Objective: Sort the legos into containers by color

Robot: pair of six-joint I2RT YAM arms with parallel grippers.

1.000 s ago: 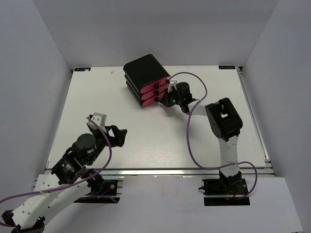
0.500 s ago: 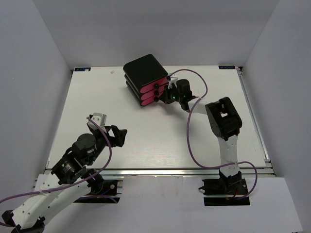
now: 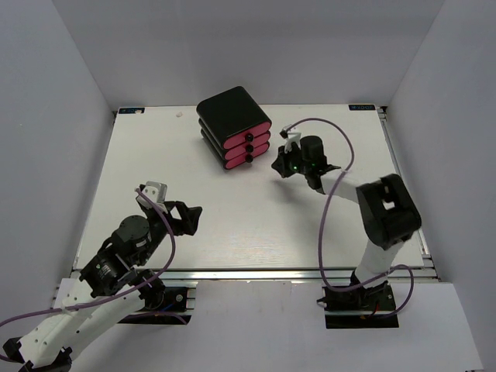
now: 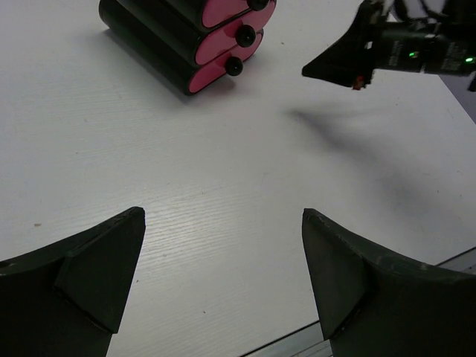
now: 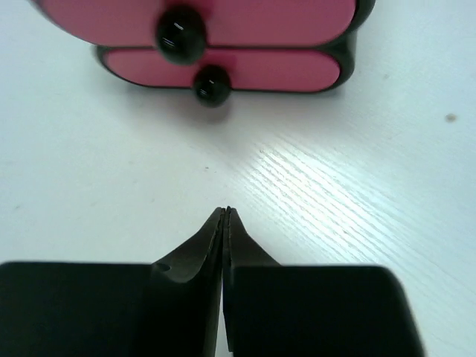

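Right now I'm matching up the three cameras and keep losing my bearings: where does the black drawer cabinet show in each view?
Top external: the black cabinet sits upper centre, drawers facing lower right.
Left wrist: top edge, left of centre, partly cut off.
Right wrist: top edge, only two pink drawer fronts showing.
Shared landmark: the bottom drawer's black knob, seen in all three.

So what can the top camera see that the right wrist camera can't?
Only the top camera shows the left arm, the whole right arm, and the black cabinet with all three pink drawers. Only the right wrist camera shows the right fingers up close, pressed shut, with just two drawers ahead. Both show pink drawers, black knobs and the white table.
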